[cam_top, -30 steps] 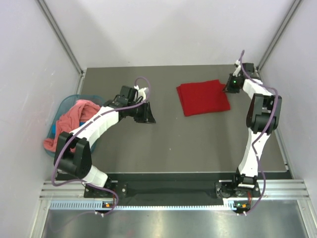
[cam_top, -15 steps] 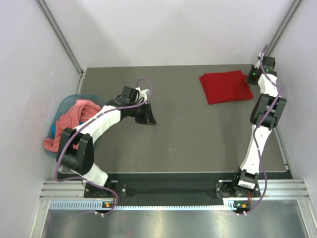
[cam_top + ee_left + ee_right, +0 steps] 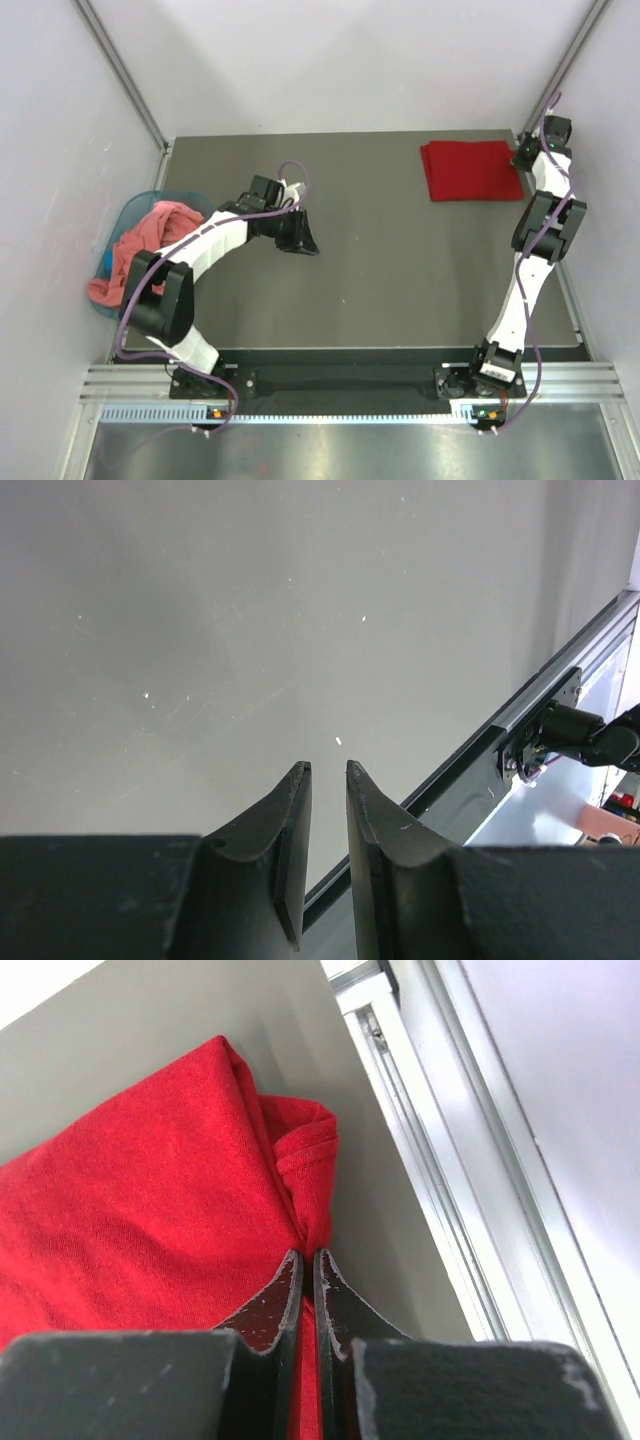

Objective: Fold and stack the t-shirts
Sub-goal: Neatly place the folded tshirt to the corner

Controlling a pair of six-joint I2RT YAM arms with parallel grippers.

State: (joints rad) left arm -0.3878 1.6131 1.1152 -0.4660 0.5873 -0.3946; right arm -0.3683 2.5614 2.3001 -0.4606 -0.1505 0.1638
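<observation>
The deep red t-shirt (image 3: pixel 472 170) lies folded at the table's far right corner. My right gripper (image 3: pixel 520 160) is at its right edge, shut on a pinch of the red cloth (image 3: pixel 150 1230), which bunches into a fold at the fingertips (image 3: pixel 297 1265). The salmon-pink t-shirt (image 3: pixel 150 235) is heaped in the teal basket (image 3: pixel 125 215) at the left. My left gripper (image 3: pixel 305 240) hovers over bare table left of centre; its jaws stand a narrow gap apart with nothing between them (image 3: pixel 328 770).
The table's right rail (image 3: pixel 440 1190) runs close beside the red shirt. White walls enclose the table on three sides. The teal basket sits on the table at its left edge.
My right gripper has dragged the red t-shirt from the table's centre back to the far right corner. The left arm has barely moved.
</observation>
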